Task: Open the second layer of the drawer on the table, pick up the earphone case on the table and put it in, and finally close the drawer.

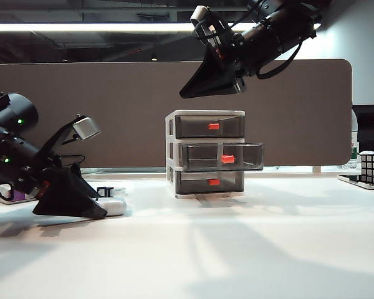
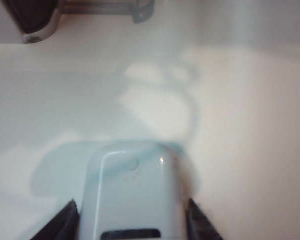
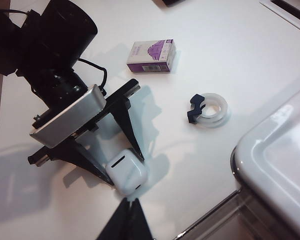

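1. Earphone case lies on the table at the lower left of the exterior view, well apart from the drawer, whose second layer already stands pulled out.
2. My left gripper is down at the case with one finger on each side. The fingers are spread about as wide as the case, but I cannot tell whether they press it yet.
3. Seen from the left wrist, the case's long axis runs straight out from between the fingers, so I judge closing squarely should catch its flanks.
4. My right gripper hangs high above the drawer at upper centre, fingers pressed together, far from the case; the left arm is plainly nearer.
5. The near end of the case is cut off in the left wrist view, and the fingertips there are blurred.
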Tool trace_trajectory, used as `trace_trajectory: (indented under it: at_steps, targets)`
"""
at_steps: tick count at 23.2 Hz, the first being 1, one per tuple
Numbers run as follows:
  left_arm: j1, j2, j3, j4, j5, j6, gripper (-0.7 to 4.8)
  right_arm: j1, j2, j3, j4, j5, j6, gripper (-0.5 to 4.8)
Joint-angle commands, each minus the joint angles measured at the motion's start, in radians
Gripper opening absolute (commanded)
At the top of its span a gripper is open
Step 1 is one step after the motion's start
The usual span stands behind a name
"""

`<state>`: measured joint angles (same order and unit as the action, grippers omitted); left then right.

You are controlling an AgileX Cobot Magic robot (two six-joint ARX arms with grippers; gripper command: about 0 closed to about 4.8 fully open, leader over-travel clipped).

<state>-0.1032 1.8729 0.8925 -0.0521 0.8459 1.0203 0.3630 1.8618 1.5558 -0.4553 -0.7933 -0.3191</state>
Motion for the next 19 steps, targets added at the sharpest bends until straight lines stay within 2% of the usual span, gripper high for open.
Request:
trace_trajectory:
  at_steps: [1,2,5,10,13,19]
  targets:
    - [0.003,0.018,-0.012,-0.035,-0.125,0.019,2.1,0.001,-0.007,0.004,-0.002,-0.005,-0.004,-0.05]
    - [0.003,0.018,-0.012,-0.035,-0.124,0.019,1.61,0.001,-0.007,0.004,-0.003,-0.005,-0.004,-0.05]
    - [0.003,0.018,-0.012,-0.036,-0.124,0.019,0.84,0.001,-0.007,0.004,-0.005,-0.005,-0.004,-0.05]
    - [0.003,0.016,-0.011,-0.033,-0.094,0.014,0.75,0.001,-0.007,0.004,-0.008,-0.005,-0.004,-0.05]
    - [0.003,0.006,-0.01,-0.01,-0.078,-0.046,0.57,0.001,-0.007,0.004,-0.012,-0.005,-0.004,-0.05]
    - [0.002,-0.082,-0.009,0.032,-0.083,-0.079,0.57,0.001,-0.007,0.004,-0.014,-0.005,-0.004,-0.05]
